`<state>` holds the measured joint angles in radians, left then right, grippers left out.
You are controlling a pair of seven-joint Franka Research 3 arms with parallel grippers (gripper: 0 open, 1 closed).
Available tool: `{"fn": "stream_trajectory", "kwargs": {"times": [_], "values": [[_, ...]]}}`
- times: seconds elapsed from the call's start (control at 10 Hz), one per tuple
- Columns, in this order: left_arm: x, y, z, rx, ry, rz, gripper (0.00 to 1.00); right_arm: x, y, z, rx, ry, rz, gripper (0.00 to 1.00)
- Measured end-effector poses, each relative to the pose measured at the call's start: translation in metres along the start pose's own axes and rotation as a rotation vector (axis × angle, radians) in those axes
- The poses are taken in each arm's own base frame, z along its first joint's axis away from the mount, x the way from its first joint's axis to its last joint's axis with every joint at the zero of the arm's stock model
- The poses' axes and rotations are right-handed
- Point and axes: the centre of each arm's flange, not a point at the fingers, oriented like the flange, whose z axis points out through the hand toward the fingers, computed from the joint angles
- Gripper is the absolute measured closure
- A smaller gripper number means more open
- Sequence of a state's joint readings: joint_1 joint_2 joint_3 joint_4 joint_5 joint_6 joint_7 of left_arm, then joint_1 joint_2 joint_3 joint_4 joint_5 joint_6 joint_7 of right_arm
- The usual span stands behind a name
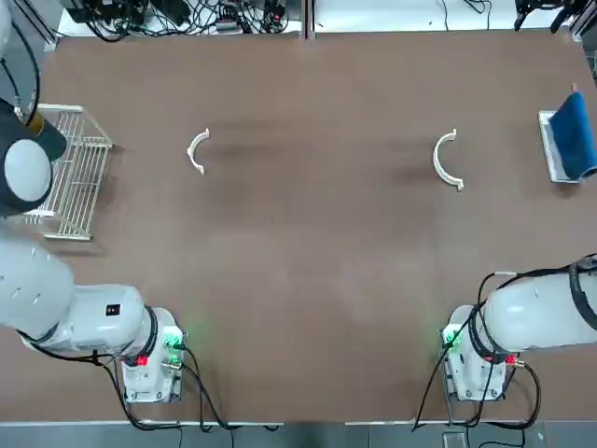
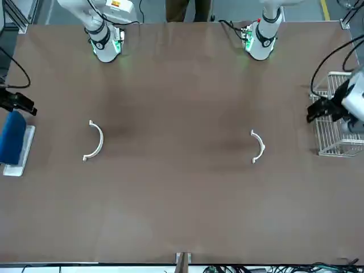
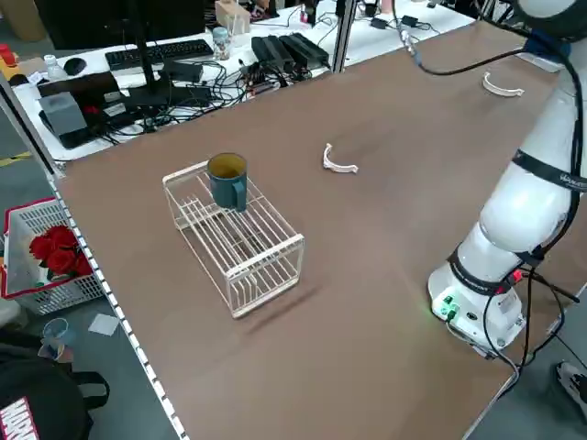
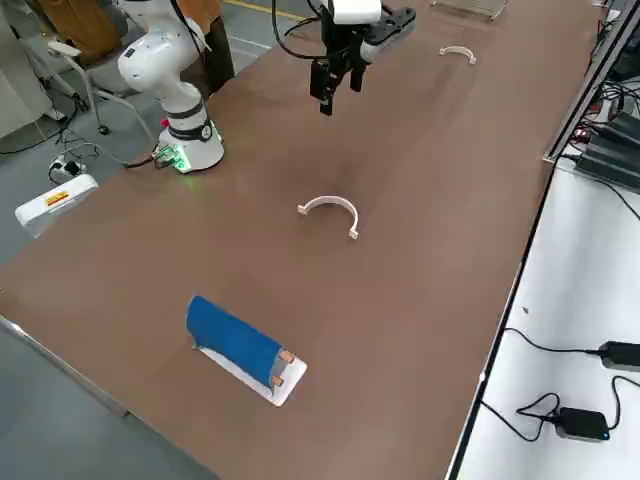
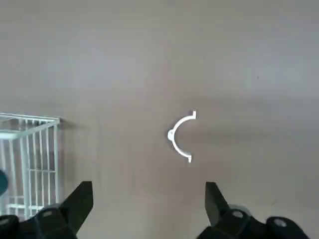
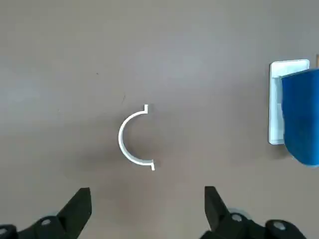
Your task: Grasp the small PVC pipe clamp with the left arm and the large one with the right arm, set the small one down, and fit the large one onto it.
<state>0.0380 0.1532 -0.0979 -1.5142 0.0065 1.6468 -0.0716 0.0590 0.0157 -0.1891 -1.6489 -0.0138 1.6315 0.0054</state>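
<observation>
The small PVC pipe clamp (image 1: 190, 152) lies flat on the brown table's left half; the left wrist view shows this white half-ring (image 5: 172, 135) ahead of the fingers. Over on the right half lies the large one (image 1: 436, 159), a wider white arc (image 6: 120, 138). My left gripper (image 5: 148, 199) hangs open high above the table by the wire rack, well short of the small clamp. My right gripper (image 6: 147, 204) also hangs open in the air (image 4: 340, 92), short of the large clamp (image 4: 330, 208). Neither holds anything.
A white wire rack (image 1: 70, 173) stands at the table's left edge with a teal mug (image 3: 227, 181) on top. A blue block on a white base (image 1: 571, 135) sits at the right edge. Cables and gear lie beyond the far edge.
</observation>
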Motion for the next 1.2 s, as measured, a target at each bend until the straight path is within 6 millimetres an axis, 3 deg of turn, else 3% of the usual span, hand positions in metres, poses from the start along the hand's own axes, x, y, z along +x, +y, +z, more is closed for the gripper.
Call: {"fn": "stream_trajectory", "kwargs": {"times": [0.2,0.4,0.6,0.7,1.0,1.2], "values": [[0.013,0.006,0.054,-0.004,-0.005,0.001,0.03,0.004,-0.006,0.02,0.0,0.003,0.015,0.0],[0.01,0.021,0.108,-0.008,-0.003,0.007,0.04,0.009,-0.022,0.059,0.001,0.022,0.013,0.0],[-0.009,0.041,0.187,-0.016,0.006,0.026,0.09,0.009,-0.05,0.119,0.005,0.061,0.019,0.0],[-0.02,0.047,0.223,-0.017,-0.018,0.029,0.17,0.004,-0.058,0.153,0.008,0.085,0.015,0.0],[-0.027,0.057,0.288,-0.012,-0.076,0.056,0.22,-0.008,-0.071,0.253,0.004,0.089,0.002,0.0],[-0.029,0.061,0.328,0.024,-0.107,0.068,0.24,-0.009,-0.083,0.308,-0.005,0.048,0.023,0.0]]}}
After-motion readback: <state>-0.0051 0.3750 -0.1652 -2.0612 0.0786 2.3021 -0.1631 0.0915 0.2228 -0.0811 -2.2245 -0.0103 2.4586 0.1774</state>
